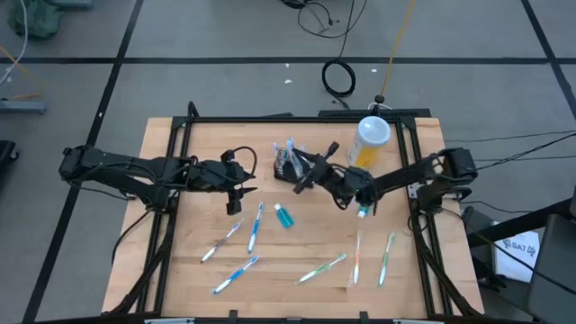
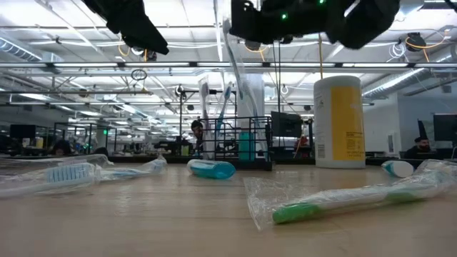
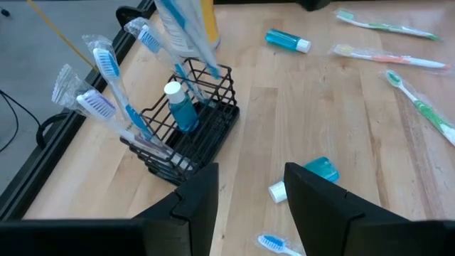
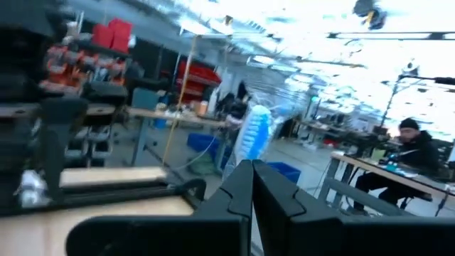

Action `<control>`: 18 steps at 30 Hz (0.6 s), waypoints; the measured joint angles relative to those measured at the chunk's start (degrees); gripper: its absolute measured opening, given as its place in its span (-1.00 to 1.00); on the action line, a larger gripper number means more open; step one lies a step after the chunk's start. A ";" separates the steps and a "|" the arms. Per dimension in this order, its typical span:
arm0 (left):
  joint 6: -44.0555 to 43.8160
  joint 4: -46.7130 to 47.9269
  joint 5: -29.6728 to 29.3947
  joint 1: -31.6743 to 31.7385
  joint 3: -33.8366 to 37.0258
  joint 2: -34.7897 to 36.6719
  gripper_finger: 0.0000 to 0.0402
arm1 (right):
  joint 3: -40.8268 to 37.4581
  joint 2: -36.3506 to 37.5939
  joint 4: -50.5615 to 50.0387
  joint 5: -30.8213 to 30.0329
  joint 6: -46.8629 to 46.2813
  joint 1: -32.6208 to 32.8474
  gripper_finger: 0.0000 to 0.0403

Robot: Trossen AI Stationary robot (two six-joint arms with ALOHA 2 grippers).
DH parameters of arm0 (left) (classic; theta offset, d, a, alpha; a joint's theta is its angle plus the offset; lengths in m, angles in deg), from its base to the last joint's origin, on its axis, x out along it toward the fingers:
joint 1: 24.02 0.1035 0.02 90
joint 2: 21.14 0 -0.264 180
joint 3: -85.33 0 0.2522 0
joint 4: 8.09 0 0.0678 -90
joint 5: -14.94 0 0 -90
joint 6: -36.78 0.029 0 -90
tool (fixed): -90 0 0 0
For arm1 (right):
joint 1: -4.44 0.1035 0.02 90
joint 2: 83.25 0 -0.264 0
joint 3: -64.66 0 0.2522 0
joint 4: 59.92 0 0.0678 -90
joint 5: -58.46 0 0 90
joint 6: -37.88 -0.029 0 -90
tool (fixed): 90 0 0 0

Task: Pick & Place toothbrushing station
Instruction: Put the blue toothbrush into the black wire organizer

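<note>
The toothbrushing station, a black wire caddy (image 3: 190, 135) (image 1: 288, 164), stands on the table at the far middle. It holds wrapped toothbrushes (image 3: 106, 85) and a blue tube (image 3: 179, 108). My right gripper (image 4: 251, 165) (image 1: 301, 183) hovers beside the caddy, tipped upward and shut on a wrapped toothbrush (image 3: 183, 32) that slants down to the caddy's top. My left gripper (image 3: 249, 195) (image 1: 238, 193) hangs open and empty to the caddy's left, clear of it. My right gripper pinches the wrapped toothbrush between its two fingers just below the blue-bristled head (image 4: 254, 146), which sticks out beyond the fingertips. The fingers point slantwise upward. The brush's lower end (image 3: 212, 70) reaches the caddy's top; whether it rests inside, I cannot tell.
A tall yellow bottle with a white lid (image 1: 372, 139) stands right of the caddy. A small teal bottle (image 1: 284, 216) and several wrapped toothbrushes (image 1: 255, 225) (image 1: 322, 267) (image 1: 387, 256) lie across the near half of the table. A black frame (image 1: 171, 180) edges the table.
</note>
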 joint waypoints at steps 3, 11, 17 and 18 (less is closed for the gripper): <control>-0.03 0.28 0.00 -0.02 -0.01 0.00 -0.16 | -1.50 -3.09 7.31 -0.17 0.27 -0.69 -1.00; 0.52 0.32 0.00 -0.11 -0.01 0.02 -0.16 | -6.08 -5.20 19.53 -7.96 7.19 0.73 -1.00; 1.58 0.05 -0.07 -0.11 -0.01 0.01 -0.16 | -7.89 -5.03 19.70 -7.29 3.20 -0.34 -1.00; 1.40 -0.04 -0.07 -0.11 -0.01 0.02 -0.16 | -8.13 -5.03 19.69 -7.25 2.81 -0.79 -1.00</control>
